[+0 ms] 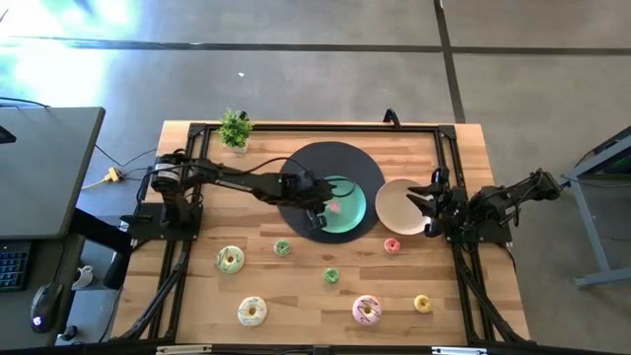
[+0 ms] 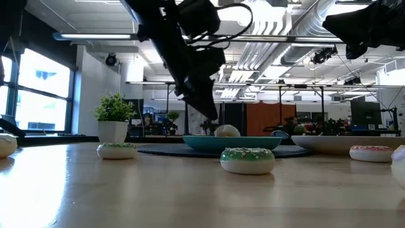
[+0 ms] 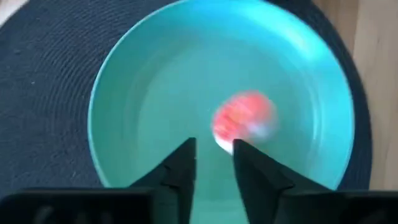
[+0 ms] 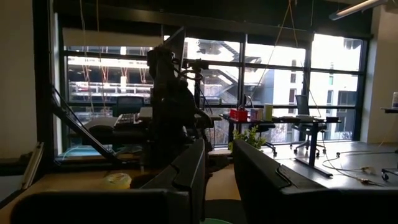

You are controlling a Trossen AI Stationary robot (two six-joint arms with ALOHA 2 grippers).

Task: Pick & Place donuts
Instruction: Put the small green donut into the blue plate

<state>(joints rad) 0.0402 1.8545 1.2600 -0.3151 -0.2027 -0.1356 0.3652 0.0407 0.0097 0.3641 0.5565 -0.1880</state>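
A red-iced donut (image 1: pixel 335 208) lies in the teal plate (image 1: pixel 355 189); it shows blurred in the left wrist view (image 3: pixel 244 118) and peeks over the plate rim (image 2: pixel 226 131) in the low view. My left gripper (image 1: pixel 317 213) hovers just above the plate's near-left part, open by a narrow gap (image 3: pixel 214 155), with the donut just beyond its fingertips. My right gripper (image 1: pixel 431 202) waits, open (image 4: pixel 217 165), raised over the tan bowl (image 1: pixel 394 202). Several other donuts rest flat on the table: green ones (image 1: pixel 282 248) (image 1: pixel 331 276), red (image 1: pixel 391 245), yellow (image 1: pixel 423 303), pink (image 1: pixel 367 310), two larger pale ones (image 1: pixel 230 259) (image 1: pixel 252 312).
The plate sits on a round dark mat (image 1: pixel 325 163). A small potted plant (image 1: pixel 235 128) stands at the table's far left. A black frame (image 1: pixel 444 148) borders the work area. Bare wood lies among the donuts toward the near edge.
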